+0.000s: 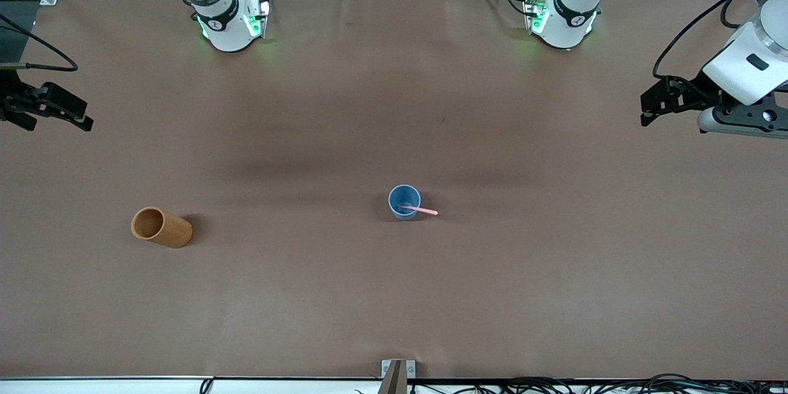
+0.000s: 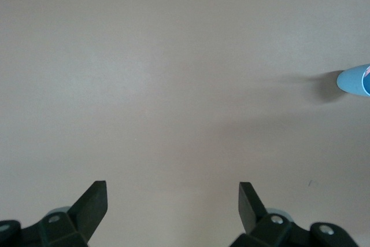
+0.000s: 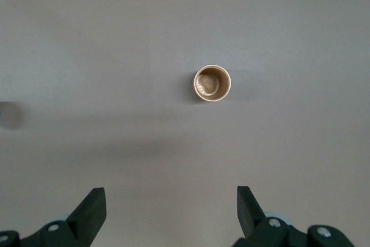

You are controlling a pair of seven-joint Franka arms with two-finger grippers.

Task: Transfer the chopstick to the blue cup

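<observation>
The chopstick [image 1: 420,209] stands in the blue cup [image 1: 404,202] mid-table; the other cup [image 1: 161,227] stands well apart, toward the right arm's end.

table cover [image 1: 394,295]: matt brown sheet, faint creases | small round blue cup [image 1: 404,202]: smooth, plastic-looking | thin pink chopstick [image 1: 423,210]: smooth | orange-brown cylindrical cup [image 1: 161,227]: matt outside, sheen inside | arm shells: glossy white

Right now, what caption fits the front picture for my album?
Pink chopstick stands in the blue cup; orange cup sits empty; left gripper and right gripper wait open.
</observation>
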